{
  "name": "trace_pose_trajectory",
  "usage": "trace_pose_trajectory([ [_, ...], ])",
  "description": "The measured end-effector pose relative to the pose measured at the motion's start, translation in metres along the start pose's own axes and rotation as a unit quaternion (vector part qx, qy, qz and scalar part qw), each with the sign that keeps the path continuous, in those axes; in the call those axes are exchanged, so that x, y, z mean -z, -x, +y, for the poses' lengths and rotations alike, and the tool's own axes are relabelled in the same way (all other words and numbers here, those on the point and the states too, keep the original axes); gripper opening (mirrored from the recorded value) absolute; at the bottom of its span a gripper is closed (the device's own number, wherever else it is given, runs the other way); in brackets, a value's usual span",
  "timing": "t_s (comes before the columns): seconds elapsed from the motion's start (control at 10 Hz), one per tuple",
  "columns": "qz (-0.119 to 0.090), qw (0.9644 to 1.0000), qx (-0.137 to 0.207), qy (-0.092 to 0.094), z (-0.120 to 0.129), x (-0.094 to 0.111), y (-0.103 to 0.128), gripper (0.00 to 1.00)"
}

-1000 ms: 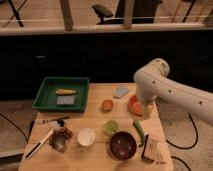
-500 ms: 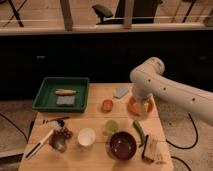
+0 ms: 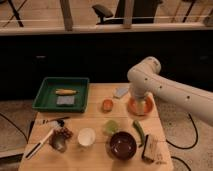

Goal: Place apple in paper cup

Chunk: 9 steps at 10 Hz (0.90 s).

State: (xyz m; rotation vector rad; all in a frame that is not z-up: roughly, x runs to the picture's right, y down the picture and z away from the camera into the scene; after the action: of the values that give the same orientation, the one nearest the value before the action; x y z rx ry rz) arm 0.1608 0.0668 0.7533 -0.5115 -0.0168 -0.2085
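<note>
Just left of the hand [image 3: 140, 103], grip unreadable, low over the orange bowl [image 3: 130, 108]: the apple [image 3: 107, 104], apart from it.

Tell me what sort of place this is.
Probably an office or lab test area, not a home kitchen: an office chair stands behind a railing, a cable trails over the floor, and there is one small wooden table. The gripper hangs over the orange bowl.

Dim warm light on end effector [image 3: 140, 103] over bowl [image 3: 131, 108]
</note>
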Motion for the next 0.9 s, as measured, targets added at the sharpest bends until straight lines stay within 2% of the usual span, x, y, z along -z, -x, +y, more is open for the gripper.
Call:
trace_pose_trajectory([
  [0.9,-0.026,0.9995,0.011,-0.012,-0.025,-0.024,0.022,0.8],
])
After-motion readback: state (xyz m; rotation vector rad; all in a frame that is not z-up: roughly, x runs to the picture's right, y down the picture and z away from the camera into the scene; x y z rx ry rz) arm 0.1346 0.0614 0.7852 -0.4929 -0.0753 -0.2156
